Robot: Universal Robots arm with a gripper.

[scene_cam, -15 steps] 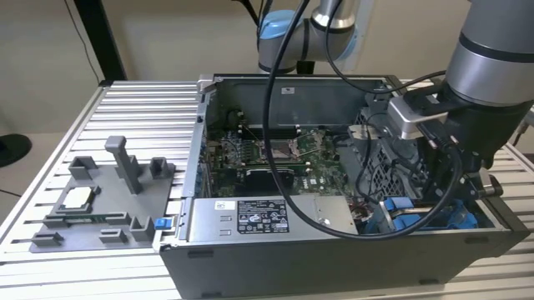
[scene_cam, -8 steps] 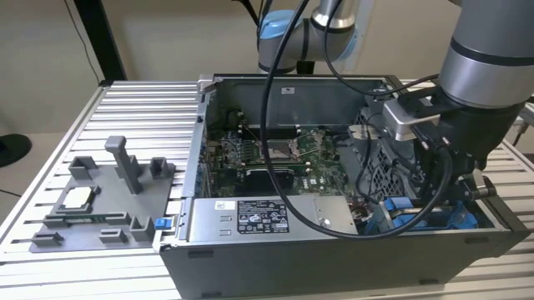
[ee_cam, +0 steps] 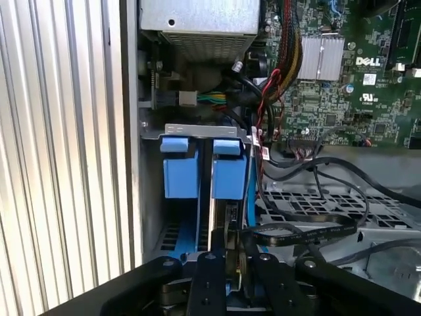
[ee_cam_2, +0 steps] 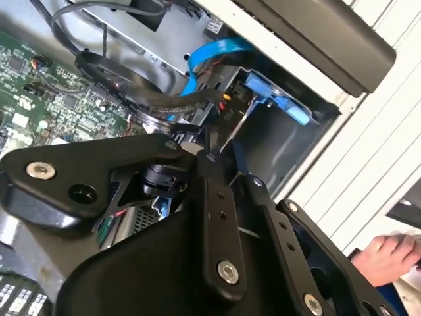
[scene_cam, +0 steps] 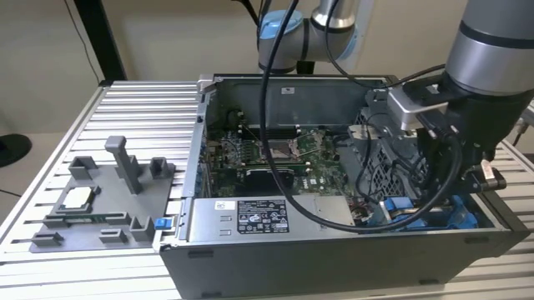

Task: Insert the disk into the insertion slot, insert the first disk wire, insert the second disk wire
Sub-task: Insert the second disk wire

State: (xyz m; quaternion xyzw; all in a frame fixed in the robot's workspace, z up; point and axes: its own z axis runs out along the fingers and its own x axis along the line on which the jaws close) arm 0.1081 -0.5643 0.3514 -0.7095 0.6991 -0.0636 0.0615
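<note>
An open grey computer case lies on a ribbed metal surface. In the exterior view, the robot arm reaches down into the corner of the case at the exterior view's right, near the front wall.

In the first wrist view, the robot's hand hangs low over the insertion slot, a narrow grey metal bay just beside the case's outer wall. The disk stands on edge inside this bay, seen as a thin pale strip between blue plastic parts. Two bright blue tabs of its frame stand side by side near the bay's metal lip. The hand's black fingers are around the disk's upper edge; whether they actually press on it cannot be told.

In the second wrist view, the hand points down toward a blue clip and a flat blue cable in the bay. Black cables loop over the perforated drive cage just beside the slot. The green motherboard fills the middle of the case, and a silver power-supply box sits along the front wall.

A grey fixture tray rests on the surface at the exterior view's left. A person's hand shows at the edge of the second wrist view, outside the case.
</note>
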